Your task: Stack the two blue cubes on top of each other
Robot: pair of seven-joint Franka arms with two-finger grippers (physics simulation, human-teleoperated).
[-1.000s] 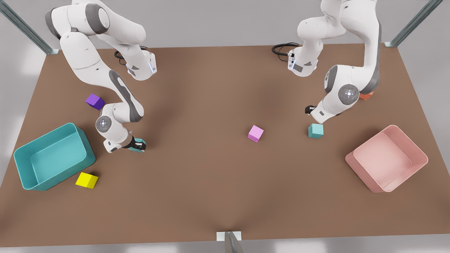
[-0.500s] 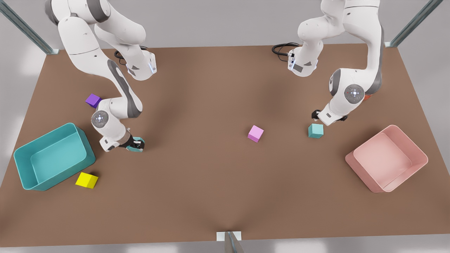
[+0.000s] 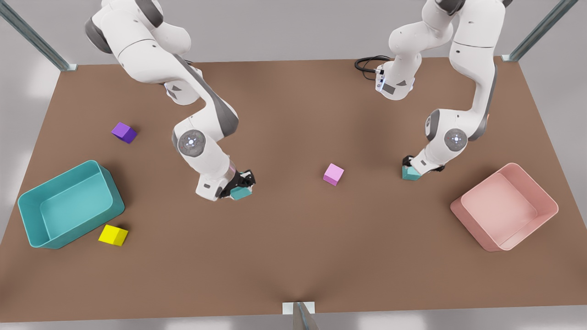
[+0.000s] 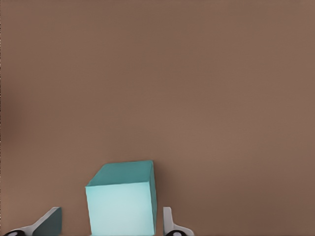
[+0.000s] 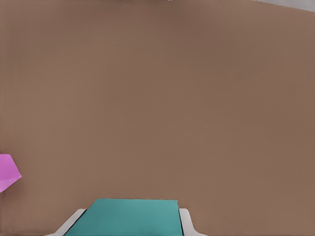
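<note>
Right gripper, clenched on one blue cube (image 3: pixel 241 193), has carried it toward centre; our left gripper has dropped astride the other cube (image 3: pixel 409 173), fingers apart; stacking nears.

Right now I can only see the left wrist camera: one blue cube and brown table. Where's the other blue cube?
Observer: The other blue cube is left of centre in the front view, held in the right gripper.
Operator: Is anything between my cube and that one?
Observer: Yes, a pink cube stands on the table between them. Your cube, between the left gripper's open fingers, is on the front view's right of it.
</note>
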